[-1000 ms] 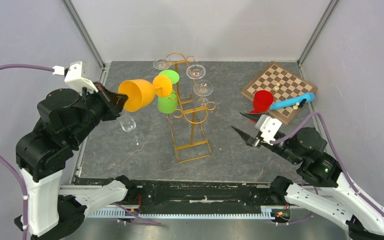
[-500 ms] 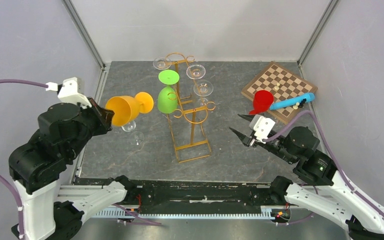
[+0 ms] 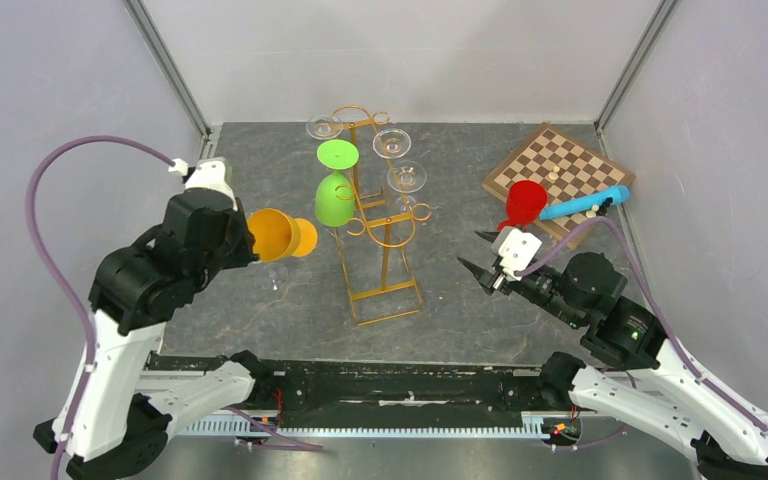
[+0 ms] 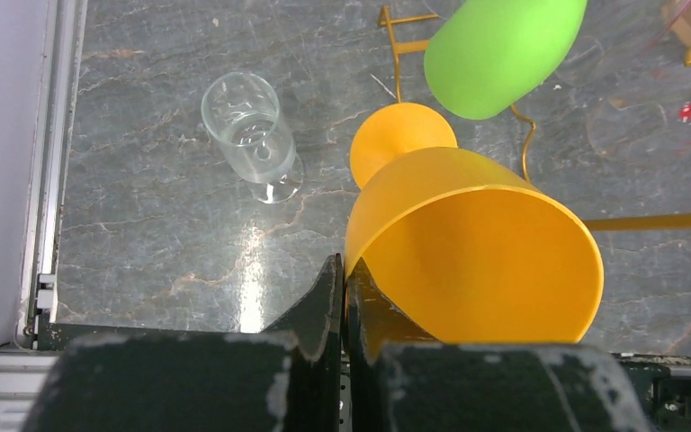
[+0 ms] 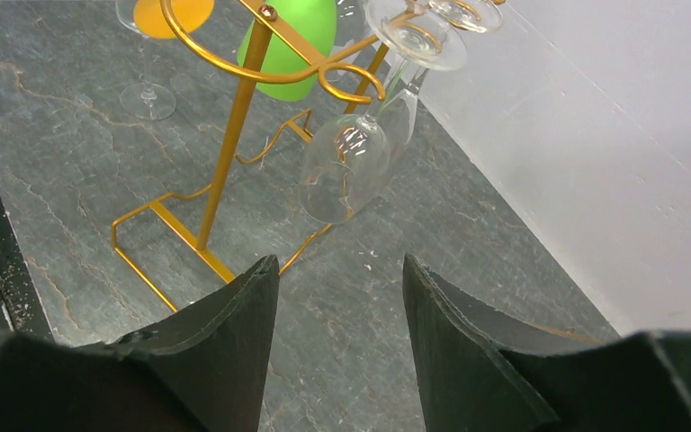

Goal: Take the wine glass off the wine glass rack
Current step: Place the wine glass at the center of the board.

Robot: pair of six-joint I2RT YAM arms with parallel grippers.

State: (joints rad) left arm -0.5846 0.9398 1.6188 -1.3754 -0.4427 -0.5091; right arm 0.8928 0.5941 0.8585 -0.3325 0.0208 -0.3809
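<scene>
My left gripper (image 3: 245,240) is shut on the rim of an orange plastic wine glass (image 3: 278,235), held in the air left of the gold wire wine glass rack (image 3: 380,230), clear of it. The left wrist view shows the fingers pinching the orange rim (image 4: 345,270), with the glass (image 4: 468,261) pointing away. A green glass (image 3: 335,195) hangs upside down on the rack's left side; three clear glasses (image 3: 406,178) hang further back and right. My right gripper (image 3: 482,255) is open and empty, right of the rack; its wrist view shows the rack (image 5: 234,135) and a hanging clear glass (image 5: 346,166).
A clear glass (image 4: 252,135) stands on the grey stone table (image 3: 260,310) below the orange one. A chessboard (image 3: 560,175) with a red cup (image 3: 525,202) and a blue tool (image 3: 585,205) lies at the back right. Grey walls enclose the table.
My left arm pulled the orange glass off the rack, drew it left, then brought it lower and nearer the front. My right gripper sank slightly, still open.
</scene>
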